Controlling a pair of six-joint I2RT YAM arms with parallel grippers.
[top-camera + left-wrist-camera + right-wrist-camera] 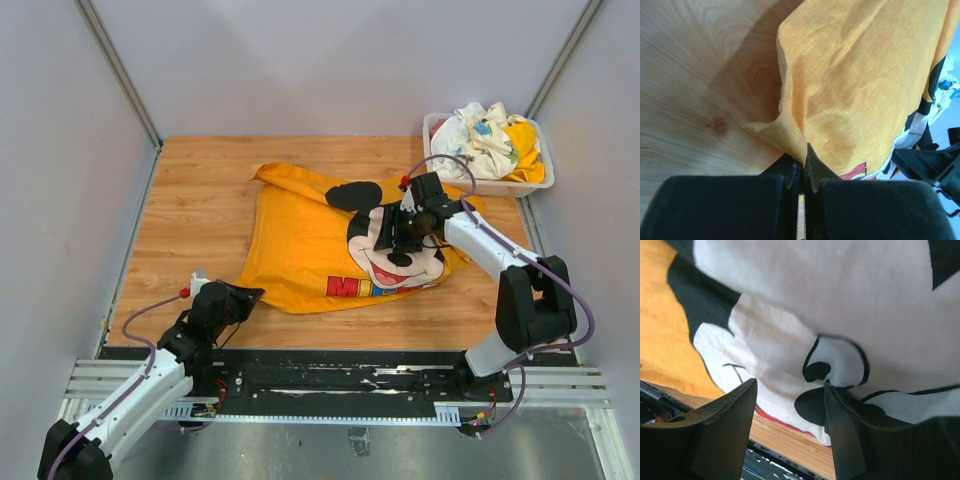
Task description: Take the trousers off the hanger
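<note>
left gripper (803,151) is pinched shut on the near-left corner of the yellow garment (300,240), while the right gripper (789,390) hangs open over its cartoon print

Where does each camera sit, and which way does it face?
Top: above and behind the robot, looking down on table, garment, bin; left arm, right arm show.
Left wrist: low at the garment's near corner, facing along it; left gripper shut on the edge.
Right wrist: over the mouse print, facing down; right gripper open.
All share the garment.
</note>
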